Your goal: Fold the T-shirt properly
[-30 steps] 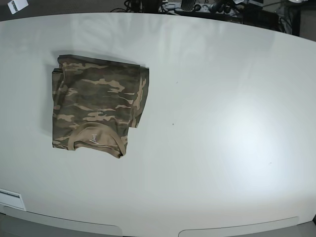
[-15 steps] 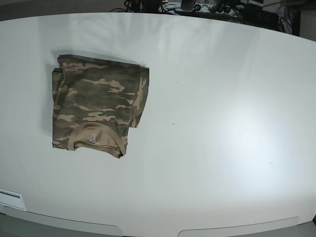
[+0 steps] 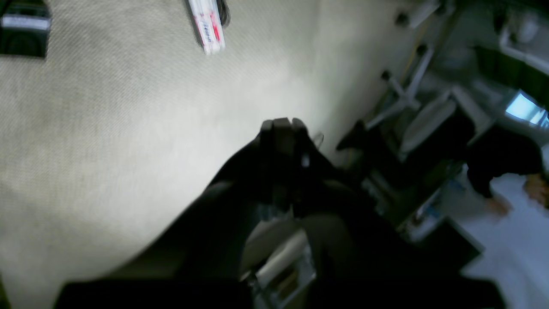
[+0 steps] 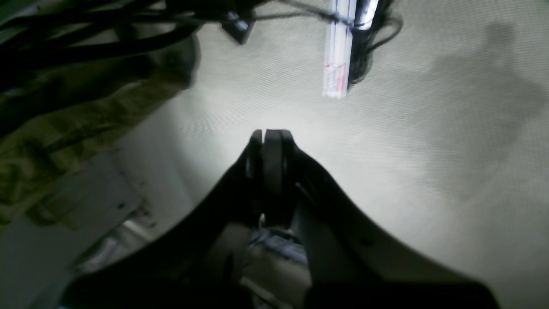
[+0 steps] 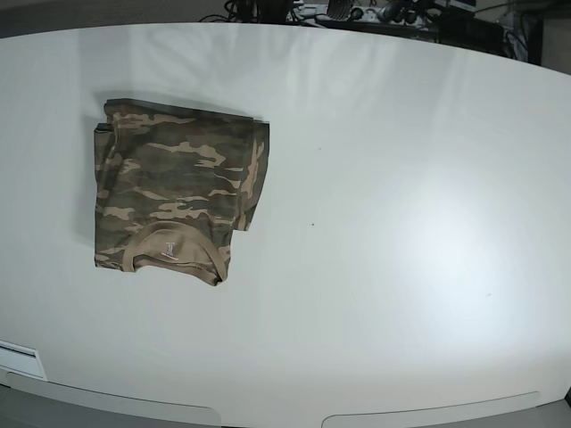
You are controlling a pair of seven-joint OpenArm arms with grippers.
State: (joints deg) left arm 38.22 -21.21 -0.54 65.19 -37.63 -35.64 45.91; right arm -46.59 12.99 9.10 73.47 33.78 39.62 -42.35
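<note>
In the left wrist view, the left claw [image 3: 281, 128] sits at the middle of the frame, its dark fingers pressed together with nothing between them. Behind it spreads a pale beige textured surface, perhaps carpet, though the picture is too blurred to be sure. A white strip with red marks [image 3: 208, 25] lies at the upper middle of the frame. Blurred furniture and frames fill the right side.

In the right wrist view, the right claw [image 4: 270, 148] is also at the middle of the frame, fingers closed against each other and holding nothing. The same pale textured ground lies behind it. A white strip with red print [image 4: 339, 51] hangs at the top, beside a bundle of dark cables [image 4: 373, 38]. Camouflage-patterned cloth [image 4: 55, 128] shows at the left edge of the frame.

In the base view, the T-shirt [image 5: 174, 192] lies folded into a compact, roughly square bundle at the left of the white counter [image 5: 401, 223], its tan ribbed collar [image 5: 174, 254] facing the lower edge of the frame. Neither arm appears in this view.
</note>
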